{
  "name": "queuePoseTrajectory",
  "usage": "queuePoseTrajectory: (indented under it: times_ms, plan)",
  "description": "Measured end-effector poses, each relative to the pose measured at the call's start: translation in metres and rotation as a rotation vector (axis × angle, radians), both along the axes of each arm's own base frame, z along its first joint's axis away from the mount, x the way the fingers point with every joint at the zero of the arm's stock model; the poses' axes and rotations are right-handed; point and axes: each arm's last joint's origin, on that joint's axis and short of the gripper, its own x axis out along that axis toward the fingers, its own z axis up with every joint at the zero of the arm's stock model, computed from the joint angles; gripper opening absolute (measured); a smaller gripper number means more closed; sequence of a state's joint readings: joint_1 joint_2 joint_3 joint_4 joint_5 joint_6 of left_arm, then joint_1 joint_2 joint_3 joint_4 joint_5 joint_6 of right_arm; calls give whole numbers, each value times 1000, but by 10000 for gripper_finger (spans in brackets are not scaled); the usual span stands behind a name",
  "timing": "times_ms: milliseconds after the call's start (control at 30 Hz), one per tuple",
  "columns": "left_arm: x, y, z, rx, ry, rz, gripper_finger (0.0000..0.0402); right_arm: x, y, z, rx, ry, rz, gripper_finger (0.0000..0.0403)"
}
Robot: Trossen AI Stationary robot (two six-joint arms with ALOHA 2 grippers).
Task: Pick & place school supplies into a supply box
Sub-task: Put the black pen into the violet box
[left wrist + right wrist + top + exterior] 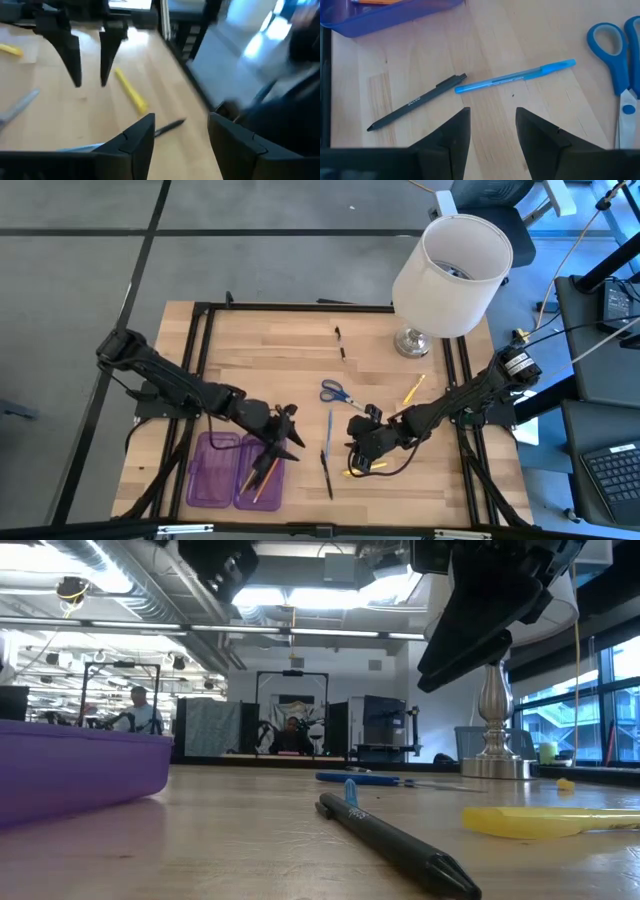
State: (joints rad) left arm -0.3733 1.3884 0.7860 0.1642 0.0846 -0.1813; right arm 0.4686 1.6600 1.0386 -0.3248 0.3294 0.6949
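We are holding our left gripper [285, 438] above the case [222, 470] at the worktop [260, 350] front left, fingers apart and empty; pencils [262, 476] are lying in the case's right half. Our right gripper [492, 127] is hovering, fingers apart, near the blue pen [515, 76] and black pen [415, 102]. The scissors [336, 393] are lying just beyond. A yellow pen [414, 388] is lying near the lamp [450, 275].

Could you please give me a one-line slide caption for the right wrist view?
Right gripper, jaws open, hovers above the blue pen and black pen, scissors and purple case nearby.
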Motion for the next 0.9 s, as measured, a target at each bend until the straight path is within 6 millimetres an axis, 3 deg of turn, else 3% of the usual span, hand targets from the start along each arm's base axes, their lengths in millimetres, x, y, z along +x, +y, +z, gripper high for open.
queuePoseTrajectory:
  times_ms: [200,567,900]
  plan:
    - [14,0,-21,200,104,-73,167,0,0,0,-3,0,-2,162]
    - [66,-16,-51,547,144,-308,151,0,-1,0,-33,-12,-25,162]
    - [104,-23,-77,609,157,-371,124,0,-1,0,-29,-5,-23,162]
